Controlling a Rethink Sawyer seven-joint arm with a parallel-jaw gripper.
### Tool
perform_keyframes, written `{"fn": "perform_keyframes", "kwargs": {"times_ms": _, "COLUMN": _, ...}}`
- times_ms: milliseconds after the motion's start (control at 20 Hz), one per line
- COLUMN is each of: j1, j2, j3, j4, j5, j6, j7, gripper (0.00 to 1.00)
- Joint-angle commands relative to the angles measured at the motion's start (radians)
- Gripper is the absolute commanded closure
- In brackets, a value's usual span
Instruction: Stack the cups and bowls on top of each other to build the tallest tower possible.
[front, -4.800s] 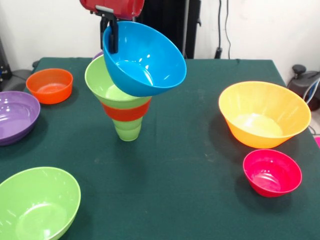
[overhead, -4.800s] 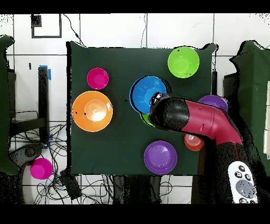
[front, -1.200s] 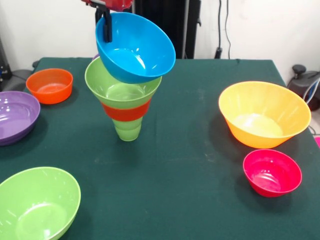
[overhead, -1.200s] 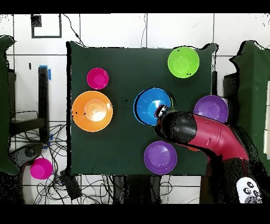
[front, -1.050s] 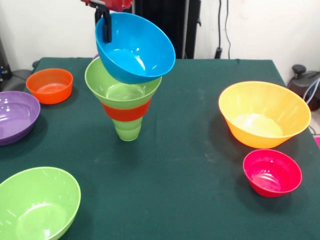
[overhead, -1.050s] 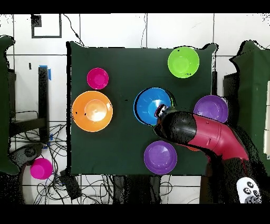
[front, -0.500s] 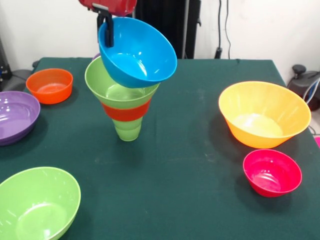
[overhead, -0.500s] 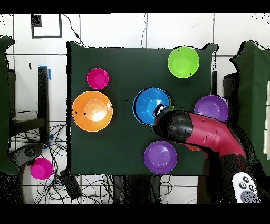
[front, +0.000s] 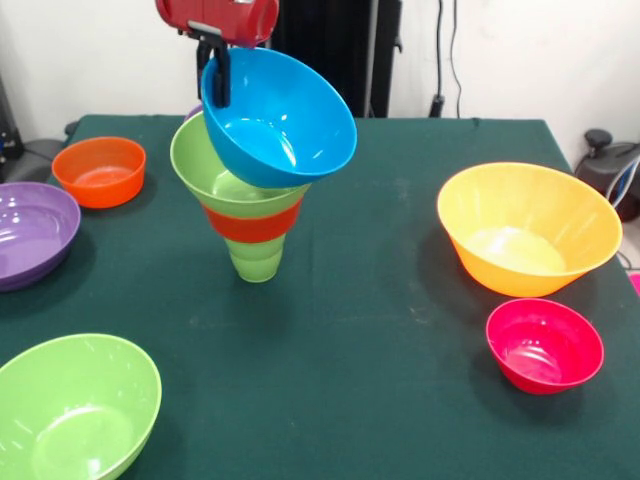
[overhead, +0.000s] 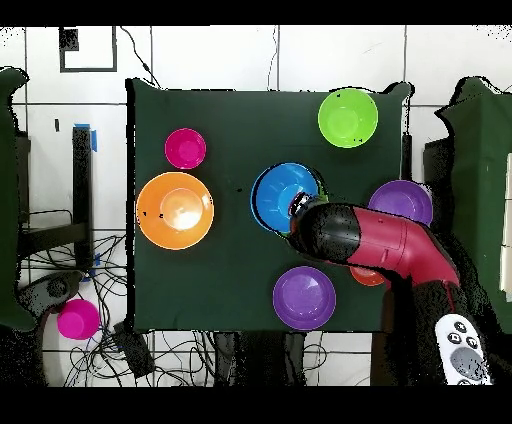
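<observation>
My gripper (front: 220, 82) is shut on the far-left rim of the blue bowl (front: 285, 120), which hangs tilted with its opening towards the camera. Its underside touches the rim of the green bowl (front: 200, 160) that tops the tower. Below that green bowl sit an orange-red bowl (front: 252, 222) and the light-green cup (front: 255, 260) as the base. From overhead, the blue bowl (overhead: 280, 193) covers the tower and the arm (overhead: 370, 240) hides most of the gripper (overhead: 297, 208).
Around the tower stand a small orange-red bowl (front: 100, 170), a purple bowl (front: 30, 232), a lime-green bowl (front: 70, 410), a large orange bowl (front: 528, 228) and a pink-red bowl (front: 545, 345). Another purple bowl (overhead: 304, 297) shows overhead.
The blue bowl has come down and slightly right in the front view, and now rests against the green bowl's rim. The gripper has kept its hold.
</observation>
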Motion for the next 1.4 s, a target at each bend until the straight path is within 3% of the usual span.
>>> {"fn": "perform_keyframes", "kwargs": {"times_ms": 50, "j1": 0.028, "j2": 0.038, "j3": 0.097, "j4": -0.042, "j5": -0.056, "j6": 0.015, "j7": -0.086, "gripper": 1.00}}
{"fn": "perform_keyframes", "kwargs": {"times_ms": 1400, "j1": 0.000, "j2": 0.012, "j3": 0.099, "j4": -0.029, "j5": -0.063, "j6": 0.046, "j7": -0.129, "gripper": 1.00}}
